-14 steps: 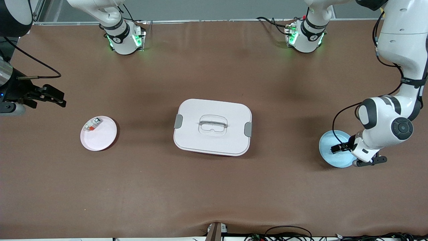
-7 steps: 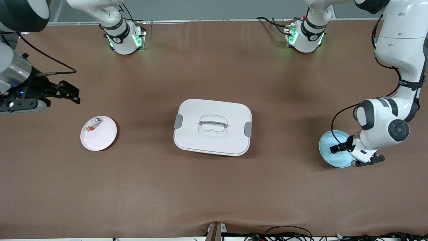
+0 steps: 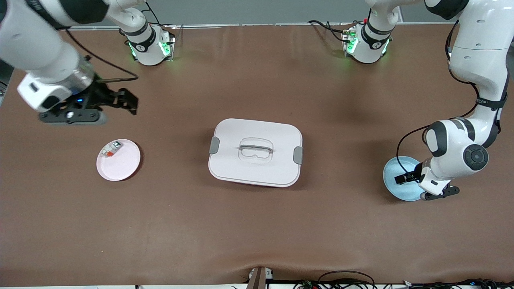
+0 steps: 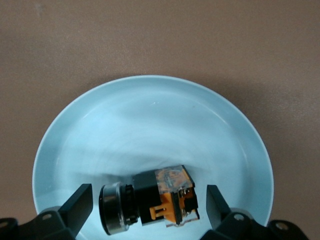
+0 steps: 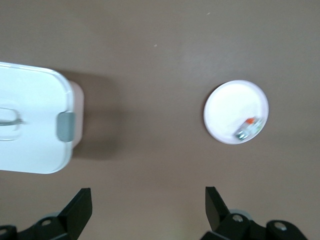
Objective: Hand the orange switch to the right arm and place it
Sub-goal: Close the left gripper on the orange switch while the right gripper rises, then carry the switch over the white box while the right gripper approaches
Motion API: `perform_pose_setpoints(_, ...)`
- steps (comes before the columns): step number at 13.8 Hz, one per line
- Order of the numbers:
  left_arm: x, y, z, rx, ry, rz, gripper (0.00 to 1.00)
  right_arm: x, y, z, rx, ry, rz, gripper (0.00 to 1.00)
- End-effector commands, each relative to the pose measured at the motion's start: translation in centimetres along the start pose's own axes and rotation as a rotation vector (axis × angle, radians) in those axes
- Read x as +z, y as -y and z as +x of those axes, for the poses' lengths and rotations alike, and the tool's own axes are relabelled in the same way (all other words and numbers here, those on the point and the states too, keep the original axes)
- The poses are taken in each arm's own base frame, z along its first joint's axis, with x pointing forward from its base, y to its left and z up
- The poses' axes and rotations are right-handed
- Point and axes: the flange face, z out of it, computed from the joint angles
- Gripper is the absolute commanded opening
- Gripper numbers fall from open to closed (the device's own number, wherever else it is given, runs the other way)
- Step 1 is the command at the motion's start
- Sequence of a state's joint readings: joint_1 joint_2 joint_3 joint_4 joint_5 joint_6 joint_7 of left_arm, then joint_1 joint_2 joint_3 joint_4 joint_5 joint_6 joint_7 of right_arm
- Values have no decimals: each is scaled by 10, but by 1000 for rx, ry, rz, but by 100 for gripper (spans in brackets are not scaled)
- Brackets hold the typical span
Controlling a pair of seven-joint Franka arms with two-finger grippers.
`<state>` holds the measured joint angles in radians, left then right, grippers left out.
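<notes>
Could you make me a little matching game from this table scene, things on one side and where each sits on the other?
Things:
1. orange switch
2. white-and-red component
3. lidded white box
4. right gripper

Places:
A. on the pink plate
B. middle of the table
C. on the blue plate, between the left gripper's open fingers
D. in the air over bare table, fingers open

Pairs: 1-C, 2-A, 3-B, 4-D

From the front, my own left wrist is covering part of the blue plate (image 3: 395, 176) and the orange switch (image 4: 160, 200) lying on it. In my left wrist view, my fingers (image 4: 76, 209) are running off the picture's edge. The small white-and-red component (image 3: 110, 149) on the pink plate (image 3: 120, 166) is showing too small for me to read its markings.
</notes>
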<state>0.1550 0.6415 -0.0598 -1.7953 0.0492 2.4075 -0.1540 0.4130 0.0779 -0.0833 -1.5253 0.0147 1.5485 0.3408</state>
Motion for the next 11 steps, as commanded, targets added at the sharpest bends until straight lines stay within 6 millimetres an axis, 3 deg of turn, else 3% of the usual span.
perform_pose_setpoints(1,11,-2,3,-8,-17,7,100,-1,50,-20,28,-3,-13,100)
perform_pose_setpoints(4,10,0,4,-13,-18,7,100,4,93,-35,-28,-29,2,100)
perform_pose_setpoints(6,10,-2,3,-11,-17,7,68,7,111,-40,-50,-47,34,100)
perform_pose_setpoints(9,1,-4,3,-5,-19,9,9,2,130,-43,46,-11,207,100)
perform_pose_setpoints(10,-5,-6,3,-4,-16,10,0,3,139,-44,70,-19,228,100)
perform_pose_setpoints(11,-13,-10,2,3,-7,11,0,4,149,-47,65,-37,241,100)
